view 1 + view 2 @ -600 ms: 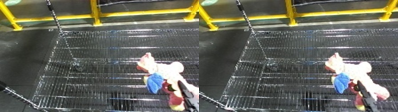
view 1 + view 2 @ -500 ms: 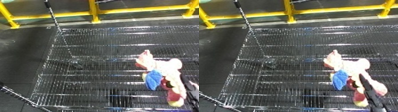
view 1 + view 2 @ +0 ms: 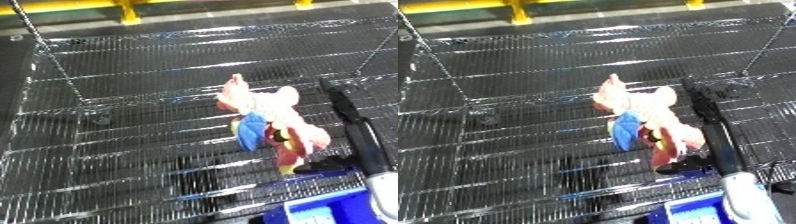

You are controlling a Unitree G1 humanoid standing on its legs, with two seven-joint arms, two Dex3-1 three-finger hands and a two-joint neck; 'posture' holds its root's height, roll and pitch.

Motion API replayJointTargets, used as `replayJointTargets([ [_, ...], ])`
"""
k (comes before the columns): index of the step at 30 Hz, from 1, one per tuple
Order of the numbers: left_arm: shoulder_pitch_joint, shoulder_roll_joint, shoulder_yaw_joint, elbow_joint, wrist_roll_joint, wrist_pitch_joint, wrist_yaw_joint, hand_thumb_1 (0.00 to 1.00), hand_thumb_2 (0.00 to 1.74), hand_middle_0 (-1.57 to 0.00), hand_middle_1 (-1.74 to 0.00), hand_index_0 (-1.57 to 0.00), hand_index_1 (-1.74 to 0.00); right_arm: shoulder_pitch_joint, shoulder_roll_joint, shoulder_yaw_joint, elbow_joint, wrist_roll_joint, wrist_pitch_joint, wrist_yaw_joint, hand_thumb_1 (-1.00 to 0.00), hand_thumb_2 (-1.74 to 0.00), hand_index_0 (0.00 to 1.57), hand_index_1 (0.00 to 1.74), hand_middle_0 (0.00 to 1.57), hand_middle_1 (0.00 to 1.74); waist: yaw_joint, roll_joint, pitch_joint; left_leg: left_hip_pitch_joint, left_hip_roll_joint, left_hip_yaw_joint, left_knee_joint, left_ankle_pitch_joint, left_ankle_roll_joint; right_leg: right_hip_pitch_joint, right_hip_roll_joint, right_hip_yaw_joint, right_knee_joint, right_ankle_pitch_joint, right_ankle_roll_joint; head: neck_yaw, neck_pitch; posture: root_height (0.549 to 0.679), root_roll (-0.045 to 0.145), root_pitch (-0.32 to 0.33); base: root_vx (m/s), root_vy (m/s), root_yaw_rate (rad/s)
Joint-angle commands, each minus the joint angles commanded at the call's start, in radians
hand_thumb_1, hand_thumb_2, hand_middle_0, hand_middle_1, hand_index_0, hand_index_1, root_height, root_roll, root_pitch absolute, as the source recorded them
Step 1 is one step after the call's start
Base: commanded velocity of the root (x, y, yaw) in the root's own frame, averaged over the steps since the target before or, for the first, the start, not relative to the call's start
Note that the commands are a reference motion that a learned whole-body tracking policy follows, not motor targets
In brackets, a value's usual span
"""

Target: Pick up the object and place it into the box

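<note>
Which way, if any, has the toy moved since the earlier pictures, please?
Cannot tell: the camera shifted, and the toy stays about equally far right of the black wheel.

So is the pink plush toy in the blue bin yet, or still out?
Out. The pink plush toy is on the wire shelf, beside the open right hand; the blue bin sits below it at the lower edge.

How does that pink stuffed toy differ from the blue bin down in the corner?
The stuffed toy is mostly pink with a blue patch, soft and lumpy; the bin is solid blue with straight edges. The toy shows whole, lying by the right hand on the wire shelf; the bin only peeks in at the bottom edge, lower right.
</note>
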Motion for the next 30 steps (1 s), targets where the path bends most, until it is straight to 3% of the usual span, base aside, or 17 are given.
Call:
replayJointTargets([
  [4,0.014,0.008,-0.026,-0.002,-0.02,-0.007,-0.014,1.0,1.74,-1.57,-1.74,-1.57,-1.74,-0.112,-0.043,0.066,0.113,-0.012,0.035,-0.004,0.0,0.0,0.0,0.0,0.0,0.0,0.003,0.022,0.0,-0.015,-0.003,0.001,-0.001,0.004,-0.003,-0.021,-0.0022,0.004,0.001,0.003,0.0001,0.048,0.008,0.635,0.053,-0.068,0.027,-0.003,-0.036],
  [14,0.053,0.02,-0.069,-0.007,-0.052,-0.019,-0.038,1.0,1.74,-1.57,-1.74,-1.57,-1.74,-0.355,-0.047,0.23,0.396,-0.028,0.058,0.008,0.0,0.0,0.0,0.0,0.0,0.0,0.014,0.071,0.0,-0.067,-0.011,0.003,-0.005,0.012,-0.0075,-0.082,-0.006,0.008,-0.004,0.012,0.0001,0.104,0.058,0.635,0.054,-0.012,0.017,0.001,-0.037],
  [23,0.073,0.023,-0.101,-0.005,-0.081,-0.032,-0.052,1.0,1.74,-1.57,-1.74,-1.57,-1.74,-0.458,0.01,0.328,0.612,-0.036,0.052,0.051,0.0,0.0,0.0,0.0,0.0,0.0,0.032,0.093,0.0,-0.126,-0.01,-0.006,0.003,0.019,-0.0121,-0.134,-0.0034,0.003,-0.004,0.02,-0.0025,0.12,0.104,0.634,0.049,0.033,0.012,-0.008,0.011],
  [30,0.094,0.014,-0.102,-0.001,-0.091,-0.038,-0.056,1.0,1.74,-1.57,-1.74,-1.57,-1.74,-0.41,0.081,0.336,0.722,-0.053,0.058,0.092,0.0,0.0,0.0,0.0,0.0,0.0,0.051,0.106,0.0,-0.139,-0.011,-0.016,0.003,0.013,-0.0115,-0.137,-0.0063,-0.006,-0.003,0.016,-0.0036,0.118,0.139,0.635,0.046,0.046,0.02,-0.011,0.044],
])
